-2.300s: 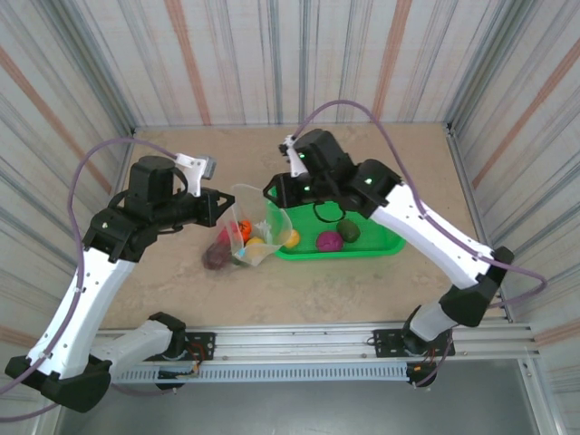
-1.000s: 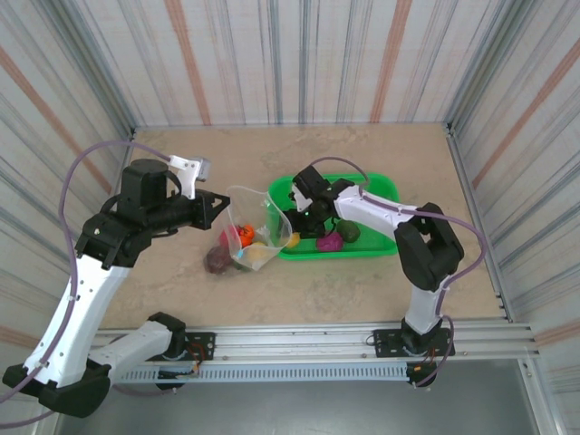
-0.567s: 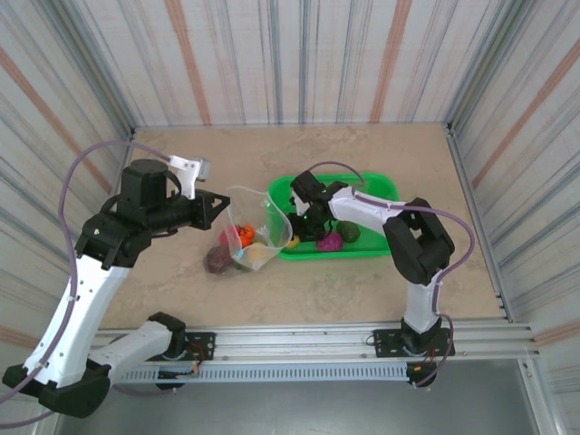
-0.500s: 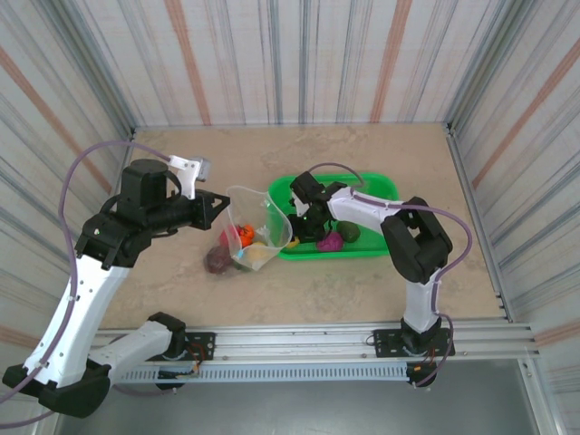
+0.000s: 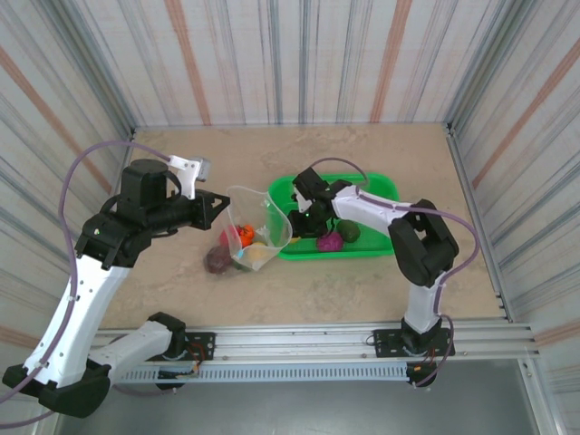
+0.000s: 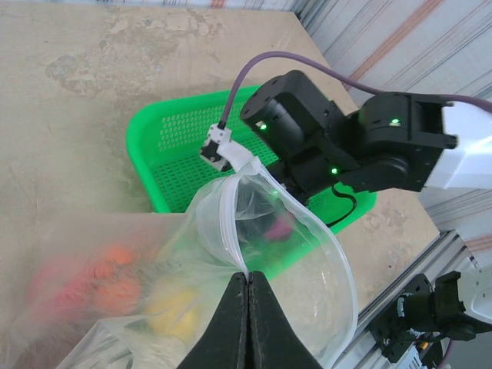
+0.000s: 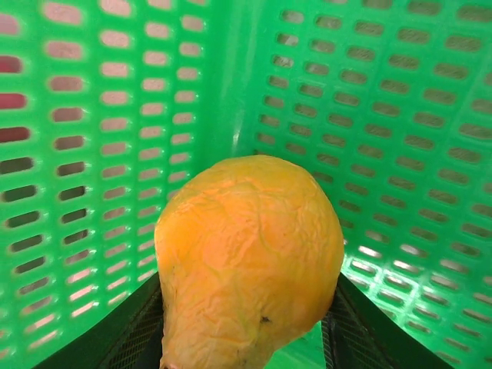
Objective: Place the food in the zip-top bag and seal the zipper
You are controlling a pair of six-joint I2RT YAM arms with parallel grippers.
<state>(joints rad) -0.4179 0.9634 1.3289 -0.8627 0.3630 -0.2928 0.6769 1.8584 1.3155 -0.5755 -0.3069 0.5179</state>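
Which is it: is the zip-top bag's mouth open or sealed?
Open: the zip-top bag rim gapes in a wide loop, the left hand pinching one edge.

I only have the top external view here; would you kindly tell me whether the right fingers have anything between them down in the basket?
Observer: Yes. On the right wrist view an orange-yellow fruit sits between the right fingers, and it seems to touch both of them. The green basket and its mesh wall are behind it.
Operator: Thank you. Is the bag's mouth held on the left side?
Observer: On the left wrist view the left fingers are shut on the rim of the zip-top bag. Its mouth gapes toward the basket.
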